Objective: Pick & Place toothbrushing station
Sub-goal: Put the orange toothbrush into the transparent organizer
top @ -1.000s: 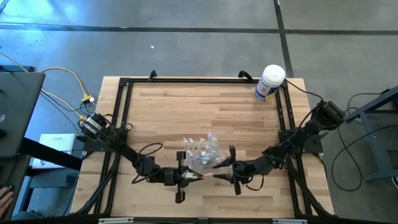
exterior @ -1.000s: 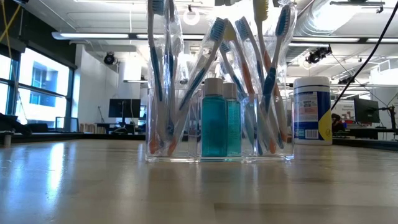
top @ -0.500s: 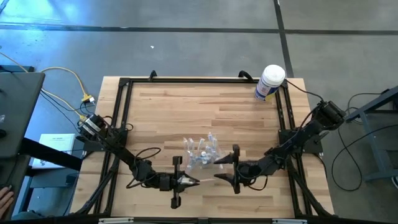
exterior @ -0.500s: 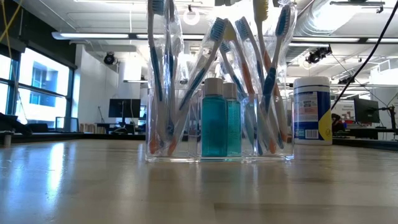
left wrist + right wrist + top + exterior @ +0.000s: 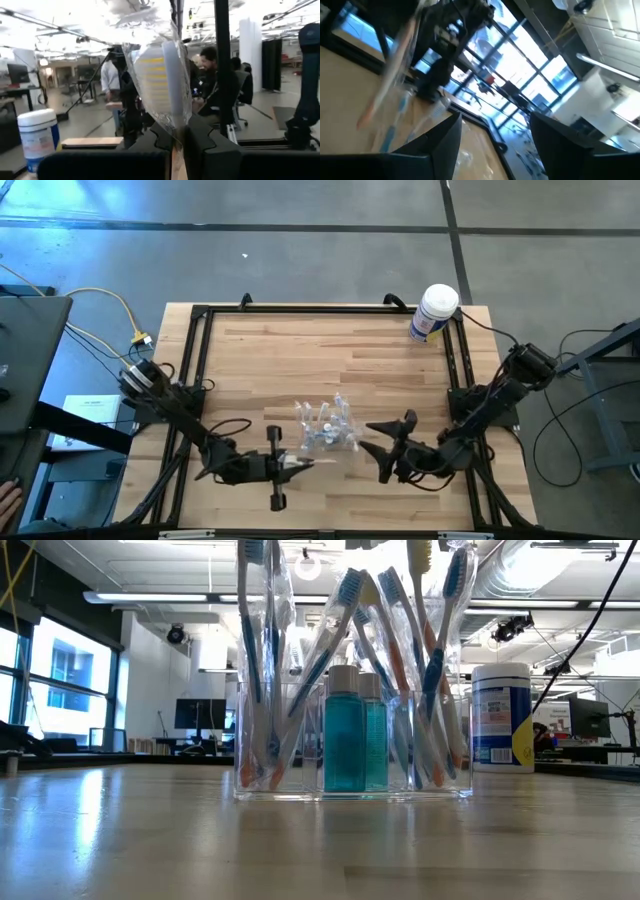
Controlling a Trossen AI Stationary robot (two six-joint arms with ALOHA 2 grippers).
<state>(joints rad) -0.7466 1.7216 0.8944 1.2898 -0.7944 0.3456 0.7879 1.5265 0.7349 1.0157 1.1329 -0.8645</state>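
Note:
The toothbrushing station [image 5: 350, 740], a clear plastic holder with wrapped toothbrushes and two teal bottles, stands by its flat base on the wooden table [image 5: 270, 360]; it also shows in the high view [image 5: 325, 428]. My left gripper [image 5: 292, 467] is near and left of it, shut on a wrapped toothbrush [image 5: 162, 80]. My right gripper [image 5: 381, 448] is just right of the station, open, with nothing between its fingers [image 5: 445, 137]. My left gripper pinches the wrapped toothbrush between its two fingers just below the brush head [image 5: 175, 131], wrapper and all. The fingers lie about level and point toward the table's right. The head stands up above the fingers, lifted clear of the table.
A white tub with a blue label [image 5: 434, 313] stands at the table's far right corner, also seen in the low view [image 5: 500, 718]. A black frame [image 5: 200, 320] runs around the tabletop. People sit in the room beyond [image 5: 210, 75].
My right gripper has opened, turned about and drawn back toward the table's right edge, away from the station. My left gripper has stayed shut on the toothbrush and moved it toward the table's left, away from the station. The station has not moved.

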